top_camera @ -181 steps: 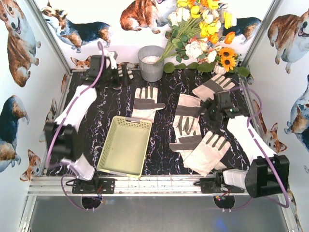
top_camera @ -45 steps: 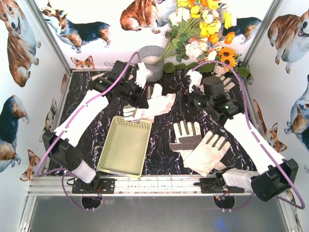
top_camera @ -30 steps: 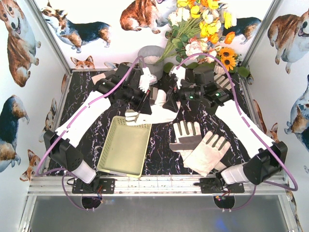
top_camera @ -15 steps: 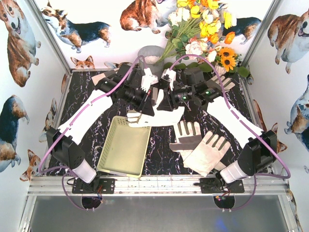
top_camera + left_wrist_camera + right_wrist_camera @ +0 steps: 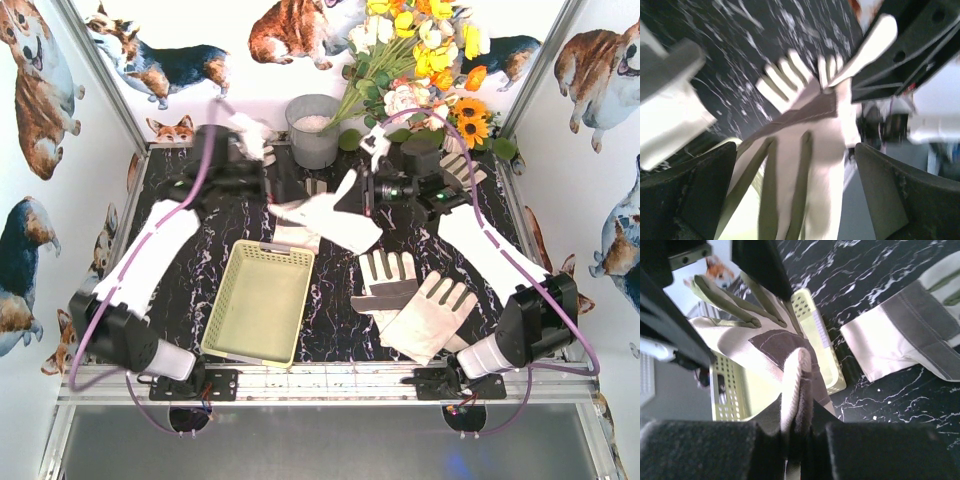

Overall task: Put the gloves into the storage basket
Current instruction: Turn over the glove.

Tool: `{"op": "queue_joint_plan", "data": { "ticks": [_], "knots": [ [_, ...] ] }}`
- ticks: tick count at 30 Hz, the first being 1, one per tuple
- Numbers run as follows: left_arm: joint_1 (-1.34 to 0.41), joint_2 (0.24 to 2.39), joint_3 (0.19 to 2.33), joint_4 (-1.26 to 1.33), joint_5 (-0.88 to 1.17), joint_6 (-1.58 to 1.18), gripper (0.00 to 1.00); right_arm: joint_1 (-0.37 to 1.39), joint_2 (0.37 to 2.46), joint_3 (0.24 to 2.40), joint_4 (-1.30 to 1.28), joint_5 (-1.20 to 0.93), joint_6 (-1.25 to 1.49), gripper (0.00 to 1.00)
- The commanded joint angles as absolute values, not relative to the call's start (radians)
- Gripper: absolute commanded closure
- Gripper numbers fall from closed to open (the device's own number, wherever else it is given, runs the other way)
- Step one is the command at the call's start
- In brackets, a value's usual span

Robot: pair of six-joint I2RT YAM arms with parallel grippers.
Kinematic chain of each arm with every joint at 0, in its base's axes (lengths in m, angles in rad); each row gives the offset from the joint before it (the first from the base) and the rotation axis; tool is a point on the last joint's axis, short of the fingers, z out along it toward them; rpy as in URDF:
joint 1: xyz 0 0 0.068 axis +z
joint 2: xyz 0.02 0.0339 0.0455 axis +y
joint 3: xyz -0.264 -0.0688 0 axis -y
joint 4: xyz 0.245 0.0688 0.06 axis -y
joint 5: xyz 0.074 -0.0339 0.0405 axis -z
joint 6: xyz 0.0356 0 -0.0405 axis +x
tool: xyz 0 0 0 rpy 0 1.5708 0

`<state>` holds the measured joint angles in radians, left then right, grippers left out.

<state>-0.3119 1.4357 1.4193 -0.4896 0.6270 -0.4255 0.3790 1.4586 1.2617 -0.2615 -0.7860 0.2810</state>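
One work glove (image 5: pixel 328 218) hangs over the far end of the pale yellow-green storage basket (image 5: pixel 258 305), its thumb clenched in the right claw (image 5: pixel 367 195); the left claw (image 5: pixel 247 133) stands released near the grey bucket (image 5: pixel 313 135), and other gloves (image 5: pixel 425 315) lie on the black marbled tabletop (image 5: pixel 200 260). Left wrist: the glove (image 5: pixel 800 150) is blurred, striped back showing, with the claw spread wide and touching nothing. Right wrist: dark fingers (image 5: pixel 705 450) pinch the glove's thumb above the basket (image 5: pixel 832 371), with another glove (image 5: pixel 910 335) flat just beside it.
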Motion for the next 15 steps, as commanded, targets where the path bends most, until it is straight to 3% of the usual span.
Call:
{"op": "queue_joint_plan", "data": {
  "ticks": [1, 7, 15],
  "knots": [
    [-0.222, 1.325, 1.298, -0.136, 0.478, -0.728, 0.0, 0.37, 1.394, 1.288, -0.046, -0.649, 0.56, 1.0],
    [-0.19, 1.276, 1.138, 0.122, 0.493, -0.936, 0.0, 0.37, 1.371, 1.291, 0.072, -0.443, 0.829, 1.0],
    [-0.19, 1.324, 1.075, 0.491, 0.661, -1.142, 0.0, 0.373, 1.357, 1.293, 0.29, -0.413, 1.01, 1.0]
  ]
}}
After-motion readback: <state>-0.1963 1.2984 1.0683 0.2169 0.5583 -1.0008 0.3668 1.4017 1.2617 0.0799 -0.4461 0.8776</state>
